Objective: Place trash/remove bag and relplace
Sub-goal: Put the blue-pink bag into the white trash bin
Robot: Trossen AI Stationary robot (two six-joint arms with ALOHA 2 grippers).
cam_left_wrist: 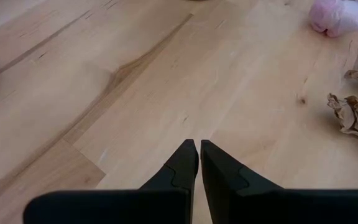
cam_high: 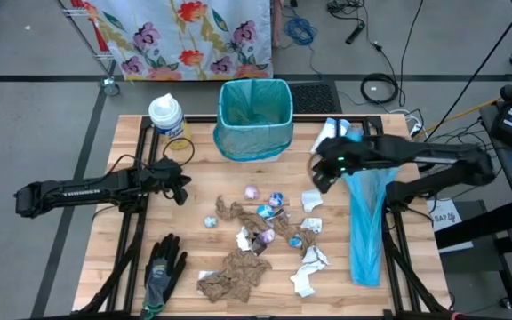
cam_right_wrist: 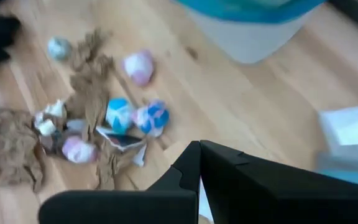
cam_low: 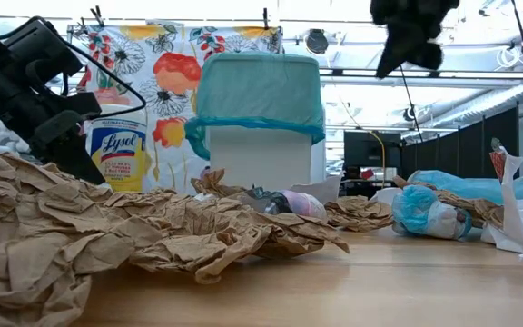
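Observation:
The trash (cam_high: 260,233) lies scattered on the middle of the wooden table: crumpled brown paper towels (cam_high: 234,274), white tissue scraps (cam_high: 309,267) and small shiny blue-purple balls (cam_right_wrist: 143,118). A white bin lined with a teal bag (cam_high: 254,117) stands at the far edge. My right gripper (cam_right_wrist: 201,150) is shut and empty. It hangs high over the table, right of the bin and above the trash (cam_high: 320,178). My left gripper (cam_left_wrist: 199,148) is shut and empty, low over bare wood left of the trash (cam_high: 182,188).
A Lysol canister (cam_high: 167,117) stands left of the bin. A black-and-grey glove (cam_high: 162,272) lies near the front left. A long folded light-blue bag (cam_high: 367,227) lies along the right side, with white items (cam_high: 334,130) at its far end. Bare wood shows at the left.

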